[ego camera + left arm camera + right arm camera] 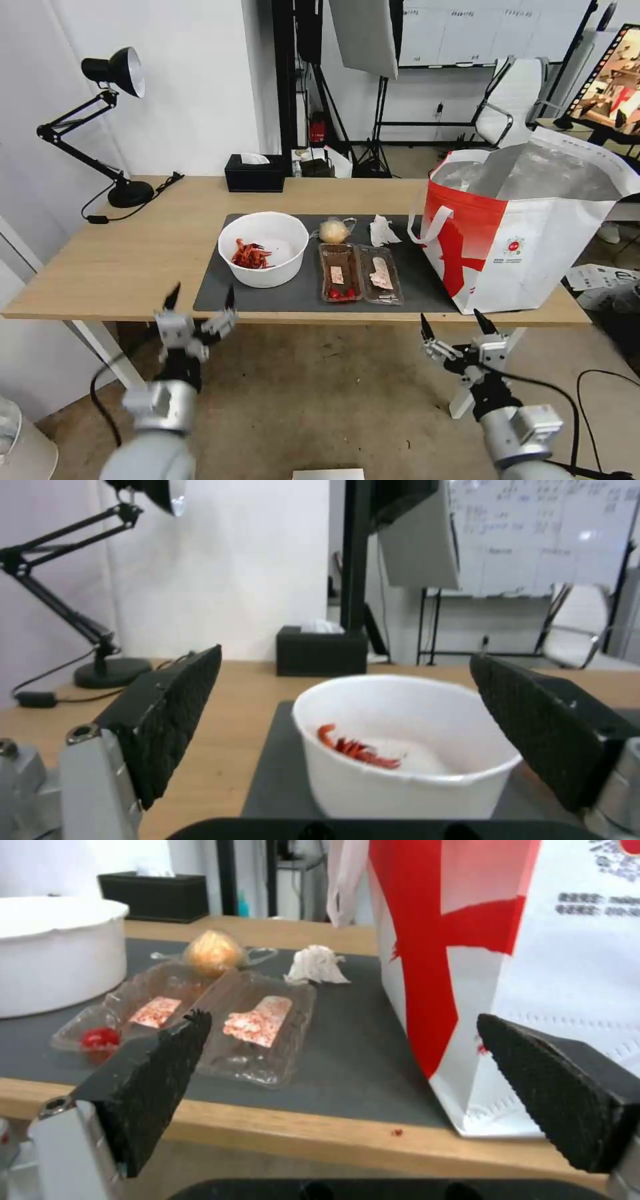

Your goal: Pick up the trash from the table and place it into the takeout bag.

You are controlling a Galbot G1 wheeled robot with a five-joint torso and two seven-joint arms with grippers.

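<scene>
On the table's dark grey mat lies the trash: a white bowl with red shells, an open clear tray with scraps, a wrapped yellowish lump and a crumpled tissue. The red-and-white takeout bag stands open at the right end. My left gripper hangs open just before the table's front edge, facing the bowl. My right gripper is open just before the front edge, near the bag's corner.
A black tissue box sits at the table's back edge. A black desk lamp stands at the back left with its cord on the wood. Behind the table are a stand, a white chair and a monitor.
</scene>
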